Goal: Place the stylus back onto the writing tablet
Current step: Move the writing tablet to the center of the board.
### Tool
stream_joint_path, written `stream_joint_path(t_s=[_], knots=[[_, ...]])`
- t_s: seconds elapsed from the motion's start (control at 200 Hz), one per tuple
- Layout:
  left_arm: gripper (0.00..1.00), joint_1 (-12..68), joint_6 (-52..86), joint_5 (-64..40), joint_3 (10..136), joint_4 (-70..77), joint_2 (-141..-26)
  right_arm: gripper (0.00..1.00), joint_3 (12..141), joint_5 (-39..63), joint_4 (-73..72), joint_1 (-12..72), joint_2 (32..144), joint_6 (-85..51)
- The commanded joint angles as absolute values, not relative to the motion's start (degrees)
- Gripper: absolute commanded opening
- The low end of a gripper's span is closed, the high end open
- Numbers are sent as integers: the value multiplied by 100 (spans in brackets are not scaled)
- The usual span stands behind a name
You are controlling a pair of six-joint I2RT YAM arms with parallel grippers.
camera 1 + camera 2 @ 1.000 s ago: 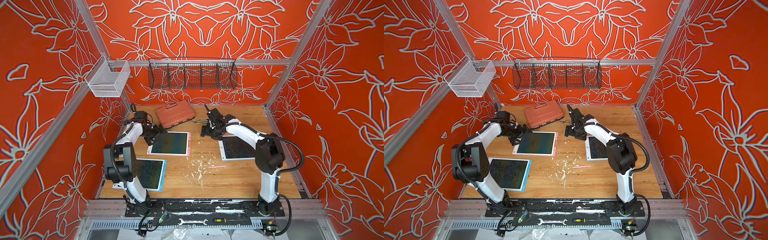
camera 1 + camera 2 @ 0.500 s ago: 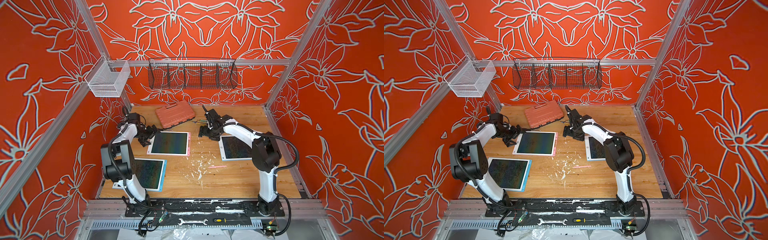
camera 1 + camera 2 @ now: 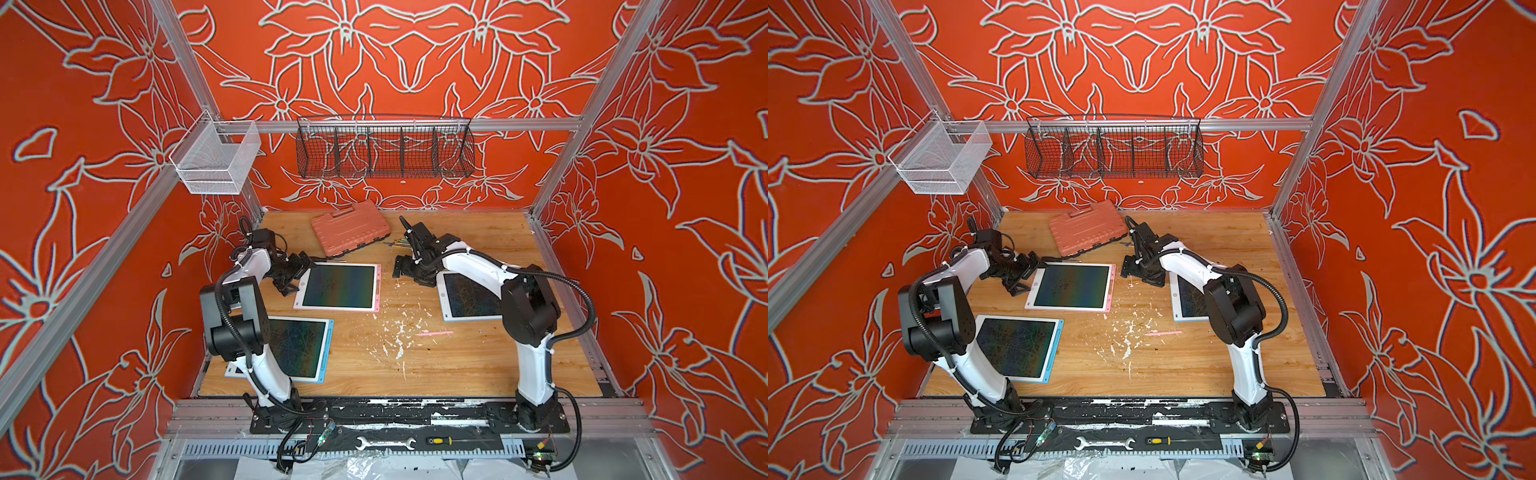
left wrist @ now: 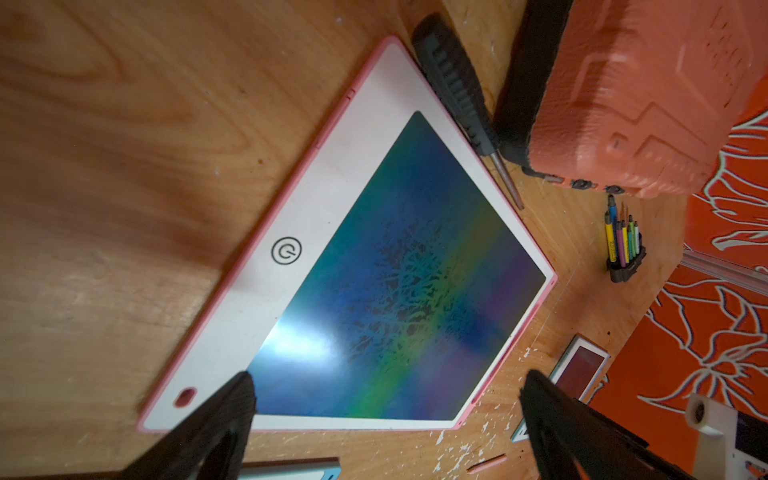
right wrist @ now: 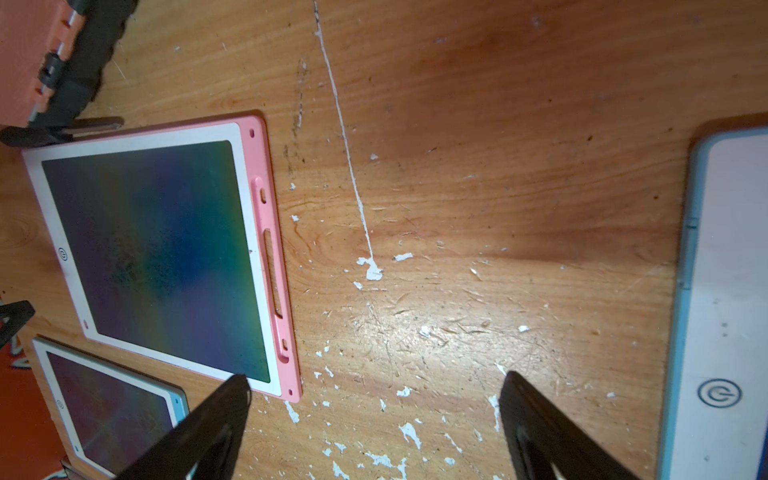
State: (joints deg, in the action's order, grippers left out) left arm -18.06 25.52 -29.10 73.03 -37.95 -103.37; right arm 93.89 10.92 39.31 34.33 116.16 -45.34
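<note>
One pink stylus [image 3: 434, 333] lies flat on the wooden table [image 3: 478, 374], held by neither arm, and shows in both top views [image 3: 1163, 333]. Its long axis runs nearly side to side across the bench, roughly parallel to the front edge. Which end is the tip cannot be told. It rests among white flecks [image 3: 399, 332], apart from every tablet. It is in front of the gap between the pink-framed tablet [image 3: 338, 286] and the blue-framed tablet on the right [image 3: 465, 295]. The pink-framed tablet's slotted side rail [image 5: 268, 257] runs along the edge nearest that gap. A second blue-framed tablet [image 3: 299, 347] lies at front left, partly behind the left arm. The left gripper [image 3: 297, 274] hangs at the far-left corner of the pink-framed tablet, jaws spread wide and grasping nothing, as the left wrist view [image 4: 386, 384] confirms. The right gripper [image 3: 409, 276] hovers over bare wood between the pink-framed and right-hand tablets, jaws likewise spread with nothing between them [image 5: 374, 384]. An orange tool case [image 3: 350, 232] sits at the back, with a black-handled screwdriver [image 4: 457, 83] between it and the pink-framed tablet and a small bit holder [image 4: 623, 245] close by.
</note>
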Motion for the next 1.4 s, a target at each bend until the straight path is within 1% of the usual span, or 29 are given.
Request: stream_joint_path(t_s=[0.0,0.405,0.921,1.031,1.201,1.396], knots=[[97,-1868,2475,-3050,7225,-3753,-10432,97,9335,891,3961,3501,11683,-4745],[97,-1937,2427,-3137,7245,-3733,-10564,97,9123,695,3957,3542,11513,-4800],[97,-1941,2244,-3046,7426,-3961,-10834,97,9605,918,3895,3544,12180,-4780],[97,-1938,2173,-2996,7516,-4058,-10863,97,9548,935,3778,3542,12209,-4823],[97,-1939,2142,-2985,7666,-4135,-10662,97,9535,1011,3770,3542,12262,-4810],[97,-1942,2041,-2636,7839,-4289,-10568,97,9807,1017,3933,3545,12401,-4717]])
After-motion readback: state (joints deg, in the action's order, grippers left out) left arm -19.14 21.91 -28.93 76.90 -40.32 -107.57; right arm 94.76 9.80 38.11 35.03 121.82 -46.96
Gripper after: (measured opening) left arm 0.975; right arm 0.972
